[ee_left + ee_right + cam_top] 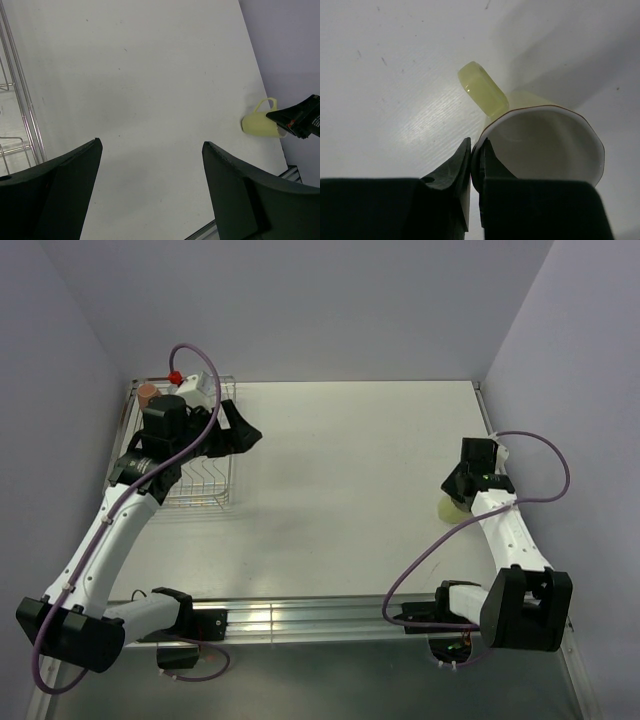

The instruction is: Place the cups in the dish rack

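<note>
A pale yellow-green mug (540, 140) with a white inside and a handle lies on its side near the table's right edge (450, 508), also in the left wrist view (260, 124). My right gripper (475, 147) is shut on its rim, one finger inside and one outside. A terracotta-orange cup (148, 393) sits at the far left corner of the wire dish rack (200, 495). My left gripper (150, 145) is open and empty, just right of the rack's side (25, 115), above the table. I cannot make out any clear tumblers.
The white table (350, 470) has purple walls at the back and on both sides. A metal rail (300, 615) runs along the near edge. The left arm (165, 435) lies over the rack.
</note>
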Controlling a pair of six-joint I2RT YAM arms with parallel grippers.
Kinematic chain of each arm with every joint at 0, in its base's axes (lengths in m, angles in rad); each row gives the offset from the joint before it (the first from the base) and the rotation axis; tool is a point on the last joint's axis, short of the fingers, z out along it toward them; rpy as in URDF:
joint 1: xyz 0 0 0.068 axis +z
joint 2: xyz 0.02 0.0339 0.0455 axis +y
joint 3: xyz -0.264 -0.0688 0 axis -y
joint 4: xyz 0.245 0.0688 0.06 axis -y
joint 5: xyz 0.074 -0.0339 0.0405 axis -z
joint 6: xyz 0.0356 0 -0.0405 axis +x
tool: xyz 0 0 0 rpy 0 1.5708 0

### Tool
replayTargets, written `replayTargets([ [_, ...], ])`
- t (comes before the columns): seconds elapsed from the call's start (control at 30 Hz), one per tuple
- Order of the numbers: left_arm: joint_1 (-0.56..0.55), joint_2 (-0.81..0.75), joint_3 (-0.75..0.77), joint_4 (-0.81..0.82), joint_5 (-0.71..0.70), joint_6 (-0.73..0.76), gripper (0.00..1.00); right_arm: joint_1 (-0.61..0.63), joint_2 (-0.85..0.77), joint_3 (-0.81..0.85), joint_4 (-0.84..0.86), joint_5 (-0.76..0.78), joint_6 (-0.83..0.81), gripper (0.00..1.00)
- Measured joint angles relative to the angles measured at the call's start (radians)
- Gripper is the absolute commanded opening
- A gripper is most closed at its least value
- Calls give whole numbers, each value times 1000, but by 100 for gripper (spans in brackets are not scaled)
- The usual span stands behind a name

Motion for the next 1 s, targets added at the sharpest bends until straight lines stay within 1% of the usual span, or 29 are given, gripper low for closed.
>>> replayTargets([
  [0.23,0,5,-6,8,22,-1,88,30,-33,16,-34,-144,19,0],
  [0.4,0,5,-15,17,48,-3,88,122,-35,95,-92,-204,51,0],
  [0.57,0,5,-30,51,92,-6,89,235,-31,198,-79,-275,106,0],
  [0.67,0,4,-47,81,123,-20,90,297,7,263,-53,-346,143,0],
  [0.77,0,4,-67,119,159,-35,91,352,85,338,-4,-432,181,0],
  [0.83,0,5,-77,148,191,-51,92,385,143,388,45,-506,214,0],
  [1.0,11,11,-86,221,262,-84,95,431,226,464,183,-667,301,0],
])
